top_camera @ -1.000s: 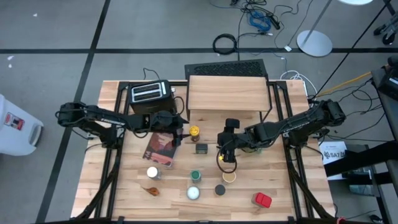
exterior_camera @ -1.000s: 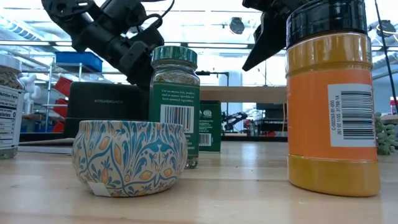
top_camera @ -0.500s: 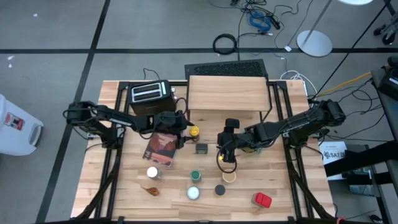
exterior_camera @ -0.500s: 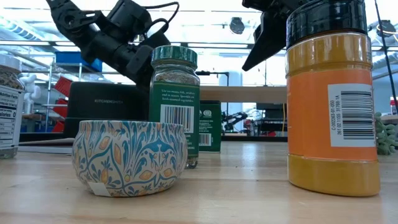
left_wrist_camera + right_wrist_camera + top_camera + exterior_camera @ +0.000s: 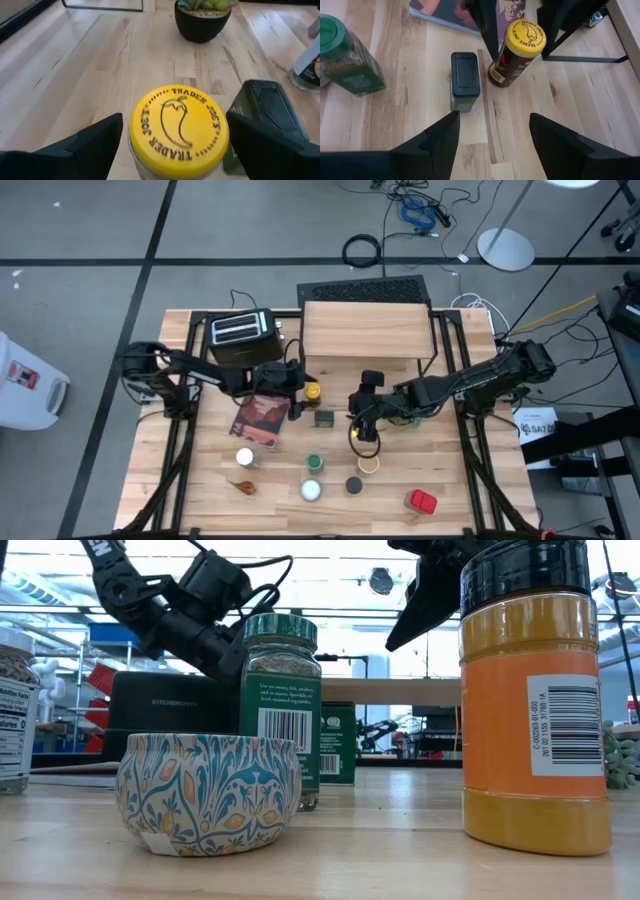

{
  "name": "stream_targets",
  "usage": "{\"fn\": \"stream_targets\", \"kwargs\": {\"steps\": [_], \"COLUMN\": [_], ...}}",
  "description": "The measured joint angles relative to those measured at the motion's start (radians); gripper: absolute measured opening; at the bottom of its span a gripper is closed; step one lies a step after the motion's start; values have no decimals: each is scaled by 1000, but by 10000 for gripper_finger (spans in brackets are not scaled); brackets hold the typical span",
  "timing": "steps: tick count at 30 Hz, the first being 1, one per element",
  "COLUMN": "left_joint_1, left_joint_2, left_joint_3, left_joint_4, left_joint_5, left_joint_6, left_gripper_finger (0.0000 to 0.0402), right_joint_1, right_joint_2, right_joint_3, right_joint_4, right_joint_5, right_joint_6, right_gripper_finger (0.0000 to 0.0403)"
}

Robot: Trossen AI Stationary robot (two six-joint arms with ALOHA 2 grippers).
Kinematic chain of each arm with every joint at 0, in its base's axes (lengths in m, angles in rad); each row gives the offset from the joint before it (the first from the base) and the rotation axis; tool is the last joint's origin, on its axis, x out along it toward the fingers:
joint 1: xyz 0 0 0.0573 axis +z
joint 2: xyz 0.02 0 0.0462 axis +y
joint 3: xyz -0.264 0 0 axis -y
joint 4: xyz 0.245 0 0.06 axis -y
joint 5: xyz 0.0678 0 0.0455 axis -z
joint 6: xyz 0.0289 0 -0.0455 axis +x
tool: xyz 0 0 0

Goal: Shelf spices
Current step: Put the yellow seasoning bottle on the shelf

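Observation:
A brown spice jar with a yellow lid [image 5: 313, 391] [image 5: 177, 127] stands upright on the table in front of the shelf [image 5: 366, 330], a wooden-topped riser on black legs. My left gripper [image 5: 303, 394] is open, low at the jar, with one finger [image 5: 95, 142] on each side of the lid and nothing gripped. My right gripper [image 5: 361, 434] [image 5: 492, 150] hangs open above the table, pointing slantwise down at a dark rectangular tin [image 5: 465, 80] and the same jar [image 5: 517, 50].
A black toaster [image 5: 240, 330] and a reddish book [image 5: 262, 415] lie by my left arm. Several more spices stand near the front: a green-lidded jar [image 5: 315, 463], a white lid [image 5: 311, 490], a red tin [image 5: 421, 501]. A potted plant [image 5: 202, 15] stands beyond the jar.
My left gripper has moved down and toward the table's right, up to the yellow-lidded jar, tipping further downward; its fingers, still open, now stand on either side of the lid. The jar has not moved.

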Motion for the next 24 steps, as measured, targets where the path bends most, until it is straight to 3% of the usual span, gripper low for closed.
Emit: {"fn": "stream_targets", "kwargs": {"steps": [11,24], "left_joint_1": [0,-3], "left_joint_2": [67,72], "left_joint_3": [0,0], "left_joint_4": [69,71], "left_joint_5": [-53,-54], "left_joint_6": [0,25], "left_gripper_finger": [340,238], "right_joint_1": [0,0], "right_joint_2": [0,0], "right_joint_3": [0,-16], "right_joint_4": [3,32], "right_joint_5": [0,0], "right_joint_6": [1,74], "right_gripper_finger": [228,228]}}
